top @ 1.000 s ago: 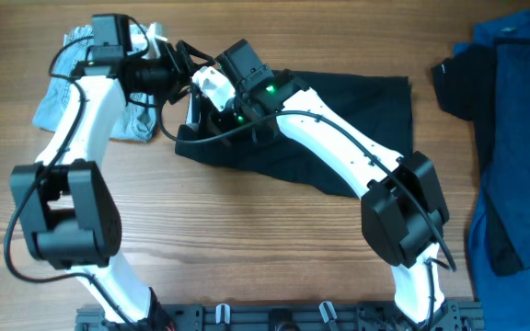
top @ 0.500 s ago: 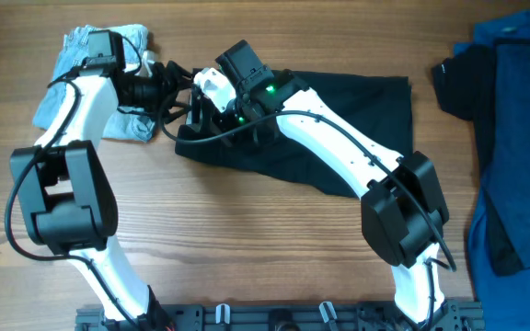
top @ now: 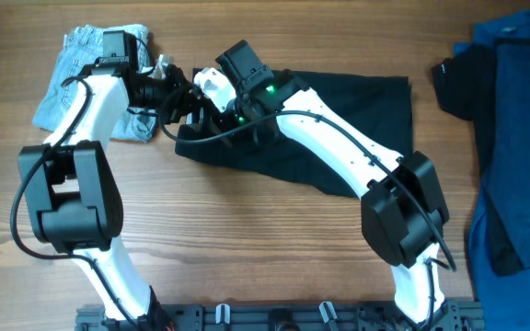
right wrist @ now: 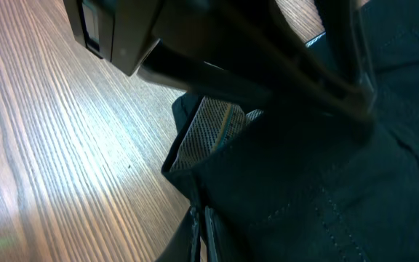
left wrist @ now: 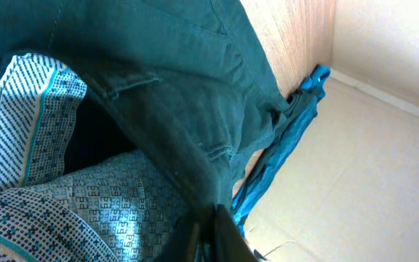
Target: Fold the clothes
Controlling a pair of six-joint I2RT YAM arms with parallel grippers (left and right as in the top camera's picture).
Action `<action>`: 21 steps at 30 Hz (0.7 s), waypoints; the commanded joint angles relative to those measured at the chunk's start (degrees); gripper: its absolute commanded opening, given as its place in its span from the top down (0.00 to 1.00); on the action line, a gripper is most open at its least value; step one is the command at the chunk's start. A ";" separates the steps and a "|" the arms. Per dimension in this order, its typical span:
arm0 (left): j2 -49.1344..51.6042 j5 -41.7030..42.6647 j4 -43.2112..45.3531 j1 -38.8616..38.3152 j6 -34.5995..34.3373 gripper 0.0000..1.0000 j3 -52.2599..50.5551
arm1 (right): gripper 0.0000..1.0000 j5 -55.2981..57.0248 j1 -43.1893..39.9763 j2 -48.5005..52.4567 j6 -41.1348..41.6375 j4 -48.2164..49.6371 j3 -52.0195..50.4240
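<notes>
Well, I judge this early going: the black garment [top: 366, 97] lies folded in half lengthwise on the bench [top: 247, 248], around the middle toward the far edge. A heap of dark-blue and black clothes [top: 513, 138] waits at the right edge. The denim shorts [top: 76, 69] sit in the far left corner, bunched (whether they count as folded I cannot tell). The garment's long axis runs left to right along the bench. Its wider end is toward the right, and its narrower end points left at the shorts, where the pale patterned lining [left wrist: 42, 145] shows at the opening. Both arms meet at that left end. The left jaws are drawn nearly together at the garment's edge, seemingly pinching it. The right jaws are fully closed on a raised ridge of the black cloth just beside the lining. By my reckoning the folding proper has begun.
</notes>
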 commanded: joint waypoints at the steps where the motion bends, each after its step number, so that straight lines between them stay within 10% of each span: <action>1: 0.15 -0.59 0.52 -0.15 0.20 0.96 0.11 | 0.96 0.39 0.15 0.39 0.37 -0.04 -0.04; 4: 0.15 -0.59 0.50 -0.15 0.24 0.96 0.11 | 0.95 1.99 -1.40 -2.47 2.51 1.05 0.37; 6: 0.15 -0.59 0.48 -0.15 0.44 0.96 0.11 | 0.65 2.99 -5.25 -7.50 9.75 0.66 0.50; 12: 0.15 -0.61 0.48 -0.17 1.95 0.96 0.11 | 0.55 2.73 -30.29 -17.40 15.72 -16.39 0.50; 21: 0.15 -0.63 0.46 -0.15 1.95 0.96 0.11 | 0.51 -15.80 -62.27 -5.49 3.58 -23.61 0.28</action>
